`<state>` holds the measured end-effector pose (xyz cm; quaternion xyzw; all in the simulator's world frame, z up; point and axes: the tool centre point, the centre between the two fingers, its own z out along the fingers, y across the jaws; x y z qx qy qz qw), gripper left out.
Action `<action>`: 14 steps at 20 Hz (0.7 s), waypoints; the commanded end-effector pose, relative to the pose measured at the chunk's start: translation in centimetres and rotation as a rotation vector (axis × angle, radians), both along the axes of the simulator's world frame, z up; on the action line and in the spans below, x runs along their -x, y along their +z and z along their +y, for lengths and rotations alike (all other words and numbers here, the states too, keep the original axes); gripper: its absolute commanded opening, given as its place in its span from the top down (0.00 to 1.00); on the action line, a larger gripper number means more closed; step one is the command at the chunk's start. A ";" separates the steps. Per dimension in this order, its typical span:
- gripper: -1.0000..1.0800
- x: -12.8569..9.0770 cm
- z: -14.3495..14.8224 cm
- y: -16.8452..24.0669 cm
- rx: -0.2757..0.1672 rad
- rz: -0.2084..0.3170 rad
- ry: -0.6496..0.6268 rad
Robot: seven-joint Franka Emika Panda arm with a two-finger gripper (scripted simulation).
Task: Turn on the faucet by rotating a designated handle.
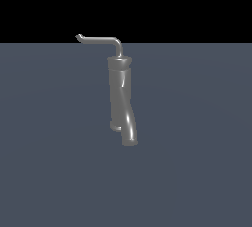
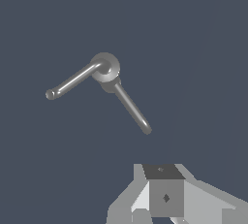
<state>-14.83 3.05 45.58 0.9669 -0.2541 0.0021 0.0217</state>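
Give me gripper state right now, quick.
Gripper: cannot tell open or closed; only part of it shows in the wrist view. Holding nothing visible; it is apart from the faucet handle.

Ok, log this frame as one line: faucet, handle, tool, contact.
faucet: upright on floor | handle: thin bent rod at top, untouched | tool: partly visible in wrist view, apart from handle, jaw state unclear | contact: none

Faucet (image 1: 121, 98) and handle (image 1: 101, 40) look smooth, grey, glossy metal.
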 end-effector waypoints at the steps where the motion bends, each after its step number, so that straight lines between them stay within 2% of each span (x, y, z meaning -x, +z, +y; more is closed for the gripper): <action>1: 1.00 -1.2 0.4 -0.6 0.005 -0.003 -0.057; 14: 1.00 -6.9 2.6 -4.5 0.016 -0.021 -0.341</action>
